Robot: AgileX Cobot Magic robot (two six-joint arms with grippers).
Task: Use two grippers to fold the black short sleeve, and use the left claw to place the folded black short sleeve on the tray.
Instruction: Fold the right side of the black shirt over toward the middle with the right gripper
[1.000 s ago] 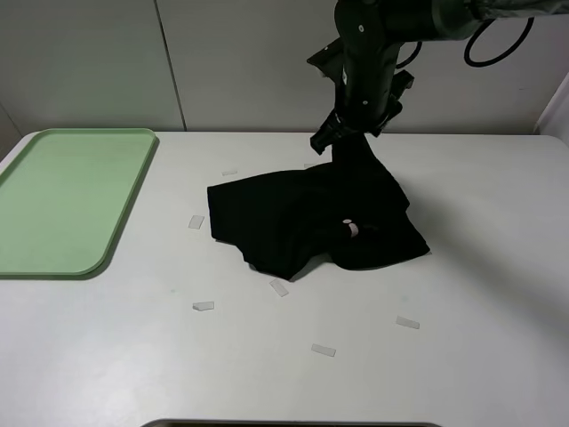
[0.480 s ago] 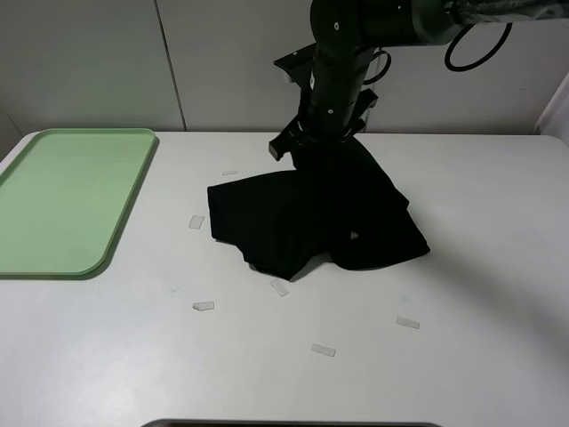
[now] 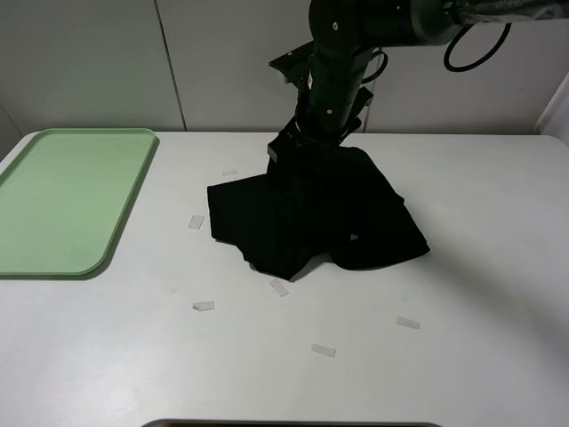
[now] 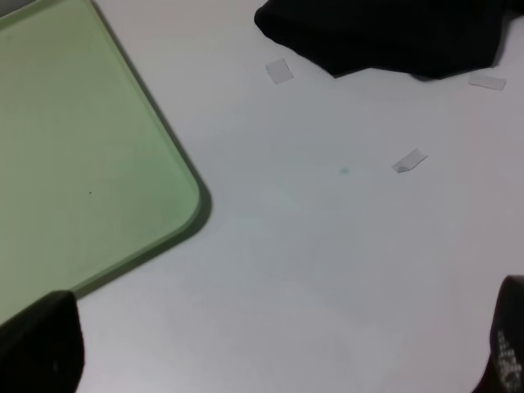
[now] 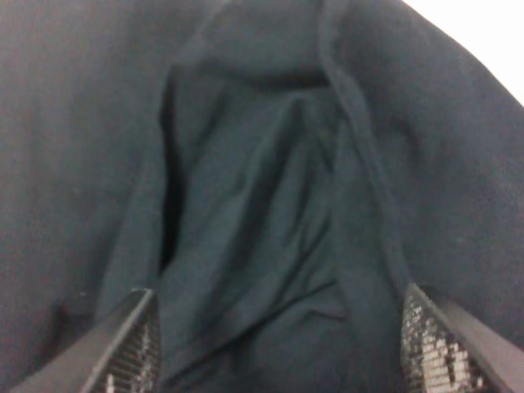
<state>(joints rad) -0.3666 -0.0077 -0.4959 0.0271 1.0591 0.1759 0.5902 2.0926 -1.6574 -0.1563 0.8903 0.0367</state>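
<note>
The black short sleeve [image 3: 311, 222] is seen crumpled at mid-tabletop [image 3: 444, 347], its far edge drawn up and gripped in the right end effector [image 3: 313, 147], jaws partly parted around bunched cloth. The left end effector [image 4: 274, 352] is held wide open and empty, near the light-green tray [image 3: 71, 200].

no readable text, no legible labels

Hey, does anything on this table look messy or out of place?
Yes. The black shirt lies crumpled in a heap mid-table, not flat, with its far edge tented up where the right gripper pinches it. Small pale scraps are scattered on the table around it.
</note>
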